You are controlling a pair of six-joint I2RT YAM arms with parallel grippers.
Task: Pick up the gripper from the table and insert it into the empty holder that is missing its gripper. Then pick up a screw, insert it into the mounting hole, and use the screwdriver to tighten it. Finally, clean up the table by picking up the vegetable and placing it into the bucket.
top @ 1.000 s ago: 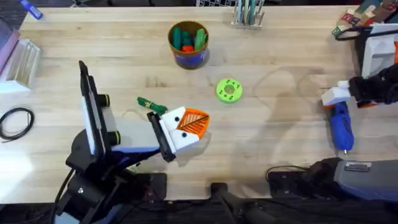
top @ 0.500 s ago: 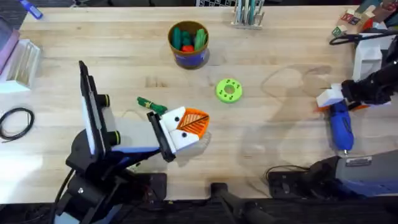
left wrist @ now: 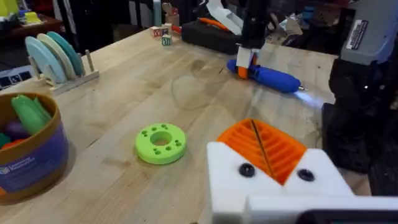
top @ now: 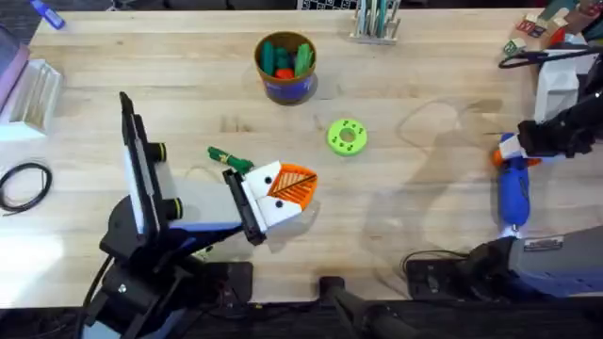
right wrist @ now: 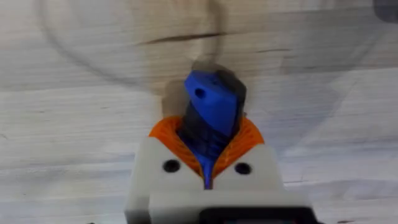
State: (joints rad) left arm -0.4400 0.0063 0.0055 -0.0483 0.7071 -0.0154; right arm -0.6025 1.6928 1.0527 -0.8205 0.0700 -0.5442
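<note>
The blue screwdriver (top: pixel 512 193) lies on the table at the right, and my right gripper (top: pixel 513 153) is shut on its back end. In the right wrist view that blue end (right wrist: pixel 211 102) sits between the orange fingers (right wrist: pixel 166 134). My left gripper (top: pixel 285 191) rests low at centre-left, its orange fingers (left wrist: pixel 264 146) pressed together on nothing. Just beyond it lies the dark-green vegetable (top: pixel 229 158). The blue bucket (top: pixel 285 68) stands at the back centre holding green and orange pieces. The loose gripper, the empty holder and a screw are out of view.
A bright-green disc (top: pixel 347 136) lies mid-table. A dish rack (top: pixel 377 19) stands at the back edge, a clear stand (top: pixel 33 89) and a black cable loop (top: pixel 24 184) at the left. Toy blocks (top: pixel 535 28) and a cable (top: pixel 556 56) crowd the back right.
My right gripper has turned over the screwdriver's back end, so less of its white block shows from above. The screwdriver has shifted slightly left. The left arm has not moved.
</note>
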